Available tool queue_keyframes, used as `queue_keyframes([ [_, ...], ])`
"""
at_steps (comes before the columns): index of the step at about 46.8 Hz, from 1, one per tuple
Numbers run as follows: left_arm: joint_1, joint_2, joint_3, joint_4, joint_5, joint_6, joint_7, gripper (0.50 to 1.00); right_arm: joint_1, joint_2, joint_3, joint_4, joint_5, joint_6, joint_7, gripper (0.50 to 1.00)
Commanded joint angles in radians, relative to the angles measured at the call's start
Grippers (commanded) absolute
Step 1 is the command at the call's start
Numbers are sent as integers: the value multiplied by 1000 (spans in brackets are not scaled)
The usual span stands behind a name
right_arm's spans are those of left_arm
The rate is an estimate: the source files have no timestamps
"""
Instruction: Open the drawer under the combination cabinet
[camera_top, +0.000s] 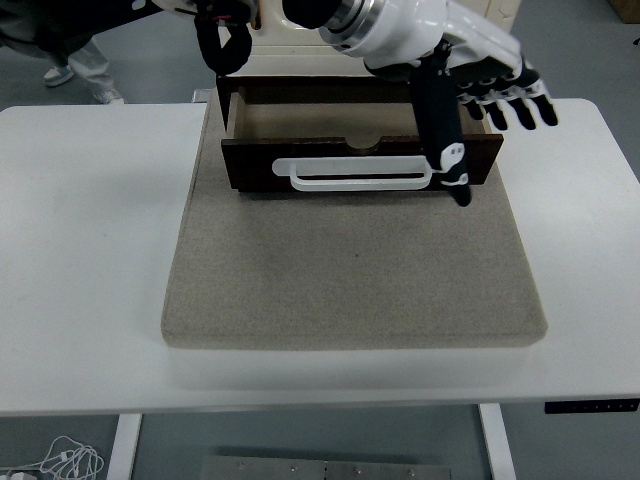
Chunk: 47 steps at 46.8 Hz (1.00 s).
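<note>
- Left hand (470, 70) is hanging above the drawer's right end, fingers (520, 100) splayed & gripping nothing. It's off the handle.
- One long black digit (445, 130) is pointing down across the front panel's right side. Can't tell if its tip is touching the wood or just hovering in front.
- Drawer (260, 158) is sitting part-way out under the cream cabinet (280, 42), on the grey mat (350, 270), w/ its inside showing bare.
- White handle (355, 172) is lying across the front, approx centred, free of any contact.
- Judging by this, the opening is looking mostly done. If you're wanting more travel, you're better off hooking the handle's middle, not its right end, & pulling straight toward the table's (90, 250) near edge so the drawer isn't skewing.
- Keep the pull slow, since the cabinet may be sliding on the mat w/ it.
- Arm is covering the drawer's back right corner & most of the cabinet, so you're not seeing how far the drawer can run.
- Dark part (222, 40) at top left is cut off; can't say what it is.
- Right hand isn't showing.
</note>
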Motion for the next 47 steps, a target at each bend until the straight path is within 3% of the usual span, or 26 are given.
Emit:
queue_keyframes([
  [1, 18, 2, -85, 25, 1, 38, -26, 1000, 0, 0, 0, 0, 0, 0, 0, 926],
  [5, 41, 10, -167, 66, 1, 56, -55, 1000, 0, 0, 0, 0, 0, 0, 0, 926],
  [14, 66, 50, -319, 183, 1, 139, -173, 1000, 0, 0, 0, 0, 0, 0, 0, 926],
  [19, 74, 59, -390, 252, 2, 222, -261, 1000, 0, 0, 0, 0, 0, 0, 0, 926],
  [22, 86, 57, -453, 307, 10, 300, -279, 1000, 0, 0, 0, 0, 0, 0, 0, 926],
  [29, 89, 60, -556, 444, -1, 359, -287, 1000, 0, 0, 0, 0, 0, 0, 0, 926],
  [47, 238, 140, -829, 711, -48, 374, -292, 1000, 0, 0, 0, 0, 0, 0, 0, 926],
])
